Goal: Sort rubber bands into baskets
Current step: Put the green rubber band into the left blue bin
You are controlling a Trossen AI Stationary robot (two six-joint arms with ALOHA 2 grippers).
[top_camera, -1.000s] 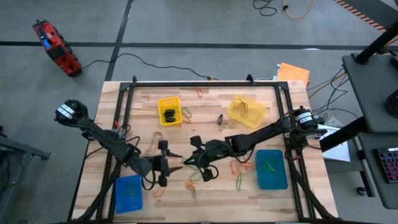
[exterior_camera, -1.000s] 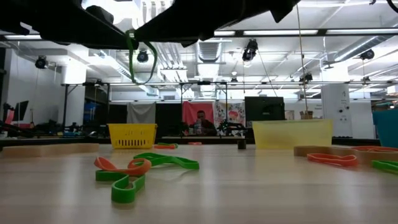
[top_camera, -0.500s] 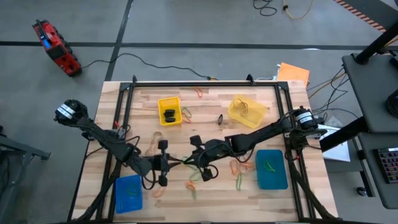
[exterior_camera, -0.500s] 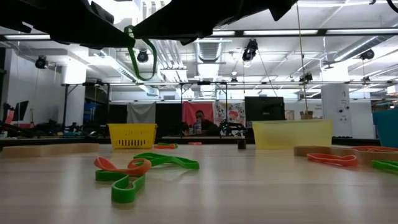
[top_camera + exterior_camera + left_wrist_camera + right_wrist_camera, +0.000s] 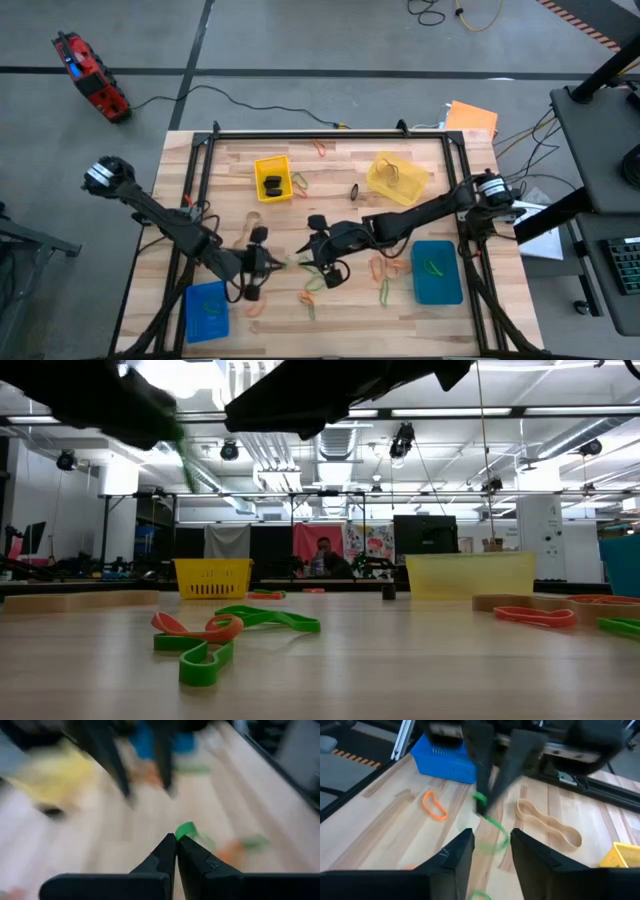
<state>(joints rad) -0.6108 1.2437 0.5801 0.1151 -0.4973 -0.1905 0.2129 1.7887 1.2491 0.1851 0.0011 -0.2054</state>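
Above the table's middle, my left gripper (image 5: 274, 262) is shut on a green rubber band (image 5: 489, 822). Just to its right, my right gripper (image 5: 492, 849) stands open, one finger on each side of the band's hanging loop. In the left wrist view the band (image 5: 186, 829) shows at my left gripper's (image 5: 176, 839) tips. More rubber bands, green (image 5: 268, 618), orange (image 5: 434, 805) and tan (image 5: 547, 822), lie flat on the wood. The baskets stand around them: bright yellow (image 5: 271, 177), pale yellow (image 5: 396, 178), blue (image 5: 207, 310) and teal (image 5: 437, 270). My left gripper pinches the green band's upper end (image 5: 479, 799) between its two fingertips (image 5: 482, 780). It comes in from the table's left, slanting a little downward. The rest of the band hangs slack below the fingers as a loop (image 5: 497, 839), clear of the table.
A black frame (image 5: 330, 133) runs around the wooden table. Small dark pieces lie in the bright yellow basket (image 5: 272, 184) and on the wood near the pale one (image 5: 354, 190). A flat orange sheet (image 5: 472, 118) lies past the far right corner. Bare wood lies along the near edge.
My left gripper has shut on the green band, which my right gripper was holding up, and has then rolled and tipped. The band has come out of my right gripper's hold and has swung toward the table's left with my left gripper.
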